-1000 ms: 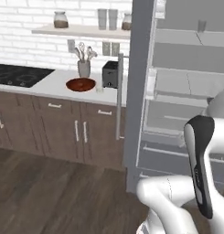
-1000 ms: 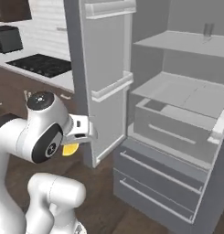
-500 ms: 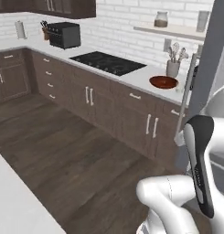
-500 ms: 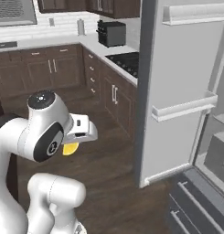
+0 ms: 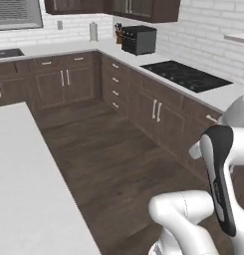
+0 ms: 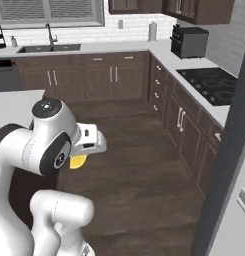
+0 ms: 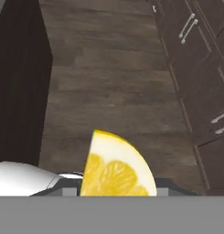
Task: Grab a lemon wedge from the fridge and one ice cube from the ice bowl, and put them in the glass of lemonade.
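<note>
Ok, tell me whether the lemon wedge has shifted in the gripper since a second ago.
No. In the right base view the lemon wedge sits just under the gripper's white hand, same as before; only the kitchen behind swung as the base turned.

You see a bright yellow lemon wedge (image 7: 117, 169) with a pale rind edge, over dark brown wood-plank floor (image 7: 113, 82); the cabinets (image 5: 158, 112) are dark brown with silver handles, the counter (image 5: 24, 184) is pale grey, the cooktop (image 5: 185, 74) black

Kitchen corner with dark cabinets and wood floor.
A black toaster oven (image 5: 139, 39) sits on the pale counter (image 5: 126, 56) beside a black cooktop (image 5: 185, 75); a sink (image 6: 49, 48) lies under the window (image 6: 51, 11).
</note>
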